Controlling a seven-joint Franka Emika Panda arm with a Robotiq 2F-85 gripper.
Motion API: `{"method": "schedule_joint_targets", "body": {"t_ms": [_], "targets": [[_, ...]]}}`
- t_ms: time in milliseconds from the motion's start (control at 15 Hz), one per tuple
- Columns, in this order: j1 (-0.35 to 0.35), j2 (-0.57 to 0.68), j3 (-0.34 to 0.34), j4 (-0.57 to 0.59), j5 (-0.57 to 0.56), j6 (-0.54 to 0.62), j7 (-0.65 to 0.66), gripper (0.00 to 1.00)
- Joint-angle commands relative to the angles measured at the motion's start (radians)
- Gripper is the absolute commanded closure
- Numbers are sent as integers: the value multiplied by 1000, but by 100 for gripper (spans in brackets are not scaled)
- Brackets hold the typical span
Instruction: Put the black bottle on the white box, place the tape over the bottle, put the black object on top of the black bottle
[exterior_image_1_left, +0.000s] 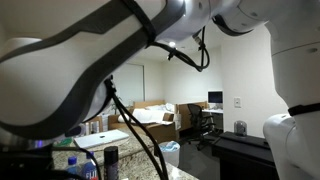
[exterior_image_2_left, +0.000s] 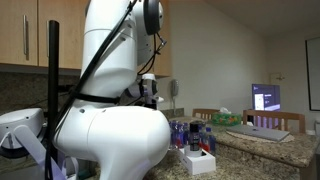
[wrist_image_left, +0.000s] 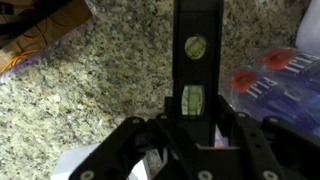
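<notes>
In the wrist view my gripper (wrist_image_left: 192, 118) is shut on the black object (wrist_image_left: 193, 45), a long black spirit level with green vials. It runs from between the fingers up to the top edge, above a speckled granite counter (wrist_image_left: 90, 90). A corner of the white box (wrist_image_left: 72, 162) shows at the bottom left, beside the gripper body. In an exterior view a small dark upright cylinder (exterior_image_1_left: 110, 160), likely the black bottle, stands on the white box, right of the arm. I cannot make out the tape in any view.
A pack of clear bottles with blue caps (wrist_image_left: 285, 85) lies right of the level and also shows as bottles (exterior_image_2_left: 190, 133) in an exterior view. Some orange cable lies at the top left. The robot's body (exterior_image_2_left: 110, 130) blocks much of both exterior views.
</notes>
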Motion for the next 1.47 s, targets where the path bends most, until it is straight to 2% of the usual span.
{"method": "schedule_joint_targets", "body": {"t_ms": [0, 200, 467, 667, 867, 933, 1000, 1267, 1333, 1400], "targets": [[-83, -85, 21, 57, -2, -169, 35, 82], [-145, -141, 22, 121, 20, -309, 28, 82], [-215, -229, 13, 152, 71, -390, 25, 82], [-271, -282, -12, 118, 147, -373, 7, 82], [-319, -341, -42, 46, 236, -249, 2, 82], [-317, -276, -13, 124, 184, -327, -2, 82], [-328, -282, -17, 117, 188, -317, -5, 57], [-327, -274, -2, 119, 187, -318, -4, 57], [-326, -274, -1, 119, 187, -318, -4, 82], [-332, -274, -7, 121, 194, -317, 1, 82]]}}
